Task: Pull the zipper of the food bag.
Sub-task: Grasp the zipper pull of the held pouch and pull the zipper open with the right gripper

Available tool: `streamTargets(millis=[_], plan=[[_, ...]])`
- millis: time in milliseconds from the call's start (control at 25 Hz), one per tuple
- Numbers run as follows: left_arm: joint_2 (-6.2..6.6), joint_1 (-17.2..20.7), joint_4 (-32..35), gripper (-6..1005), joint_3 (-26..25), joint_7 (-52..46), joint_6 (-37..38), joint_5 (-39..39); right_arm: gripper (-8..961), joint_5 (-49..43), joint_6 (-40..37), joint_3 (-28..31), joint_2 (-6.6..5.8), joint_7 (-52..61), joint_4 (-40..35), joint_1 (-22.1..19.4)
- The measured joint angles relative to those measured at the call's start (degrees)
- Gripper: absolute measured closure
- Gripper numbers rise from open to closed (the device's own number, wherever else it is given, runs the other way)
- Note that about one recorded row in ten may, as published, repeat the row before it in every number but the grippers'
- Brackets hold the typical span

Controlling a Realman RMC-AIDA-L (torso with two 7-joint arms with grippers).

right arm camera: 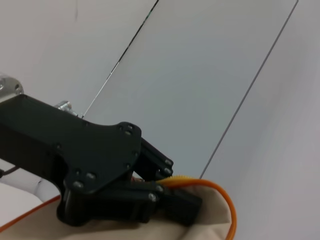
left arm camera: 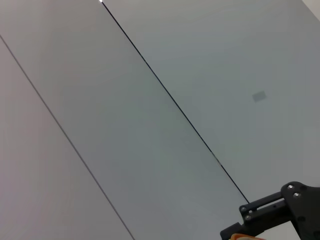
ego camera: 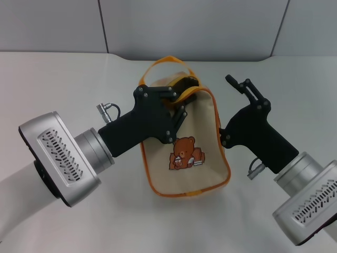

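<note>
The food bag [ego camera: 202, 126] is cream fabric with orange piping and a brown bear patch [ego camera: 184, 153]. It lies in the middle of the table with its orange strap handle [ego camera: 164, 61] at the far end. My left gripper [ego camera: 182, 96] reaches over the bag's far rim and is shut on the zipper line at the orange edge. The right wrist view shows its fingertips [right arm camera: 181, 206] pinched at that rim [right arm camera: 220, 192]. The silver pull tab is hidden between them. My right gripper [ego camera: 239, 84] hovers just right of the bag, its lower finger at the bag's edge.
The white table [ego camera: 63, 84] runs to a grey panelled wall [ego camera: 189, 23] behind the bag. A black gripper linkage [left arm camera: 280, 212] shows at the edge of the left wrist view; it is my right gripper's.
</note>
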Motion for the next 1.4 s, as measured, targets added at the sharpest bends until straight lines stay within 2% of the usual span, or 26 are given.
streamTargets(millis=[400,760,1000,1200,1240,1360,1400], plan=[[0.00,0.09,0.00,915,0.02,0.01,-0.08,0.01,171,-0.36,-0.08,-0.51,0.00,-2.57,0.38,0.11],[0.00,0.02,0.00,918,0.01,0.04,-0.22,0.02,606,-0.50,-0.11,-0.80,0.00,-3.53,1.06,0.11],[0.00,0.07,0.00,919,0.01,0.04,-0.12,0.02,823,-0.50,-0.10,-0.79,0.00,-4.57,1.21,0.11],[0.00,0.07,0.00,914,-0.08,0.04,-0.21,0.03,951,-0.49,0.18,-0.89,-0.01,-4.59,1.21,-0.39],[0.00,0.07,0.00,913,-0.08,0.04,-0.21,0.03,949,-0.49,0.18,-0.89,-0.01,-4.59,1.21,-0.39],[-0.05,-0.10,0.00,910,-0.30,-0.12,-0.63,0.03,943,-0.47,0.04,-1.79,0.00,-4.60,1.03,-2.64],[-0.07,-0.24,0.00,909,-0.45,-0.77,-0.86,-0.02,942,-0.46,-0.19,-2.61,0.00,-4.62,0.98,-5.84]])
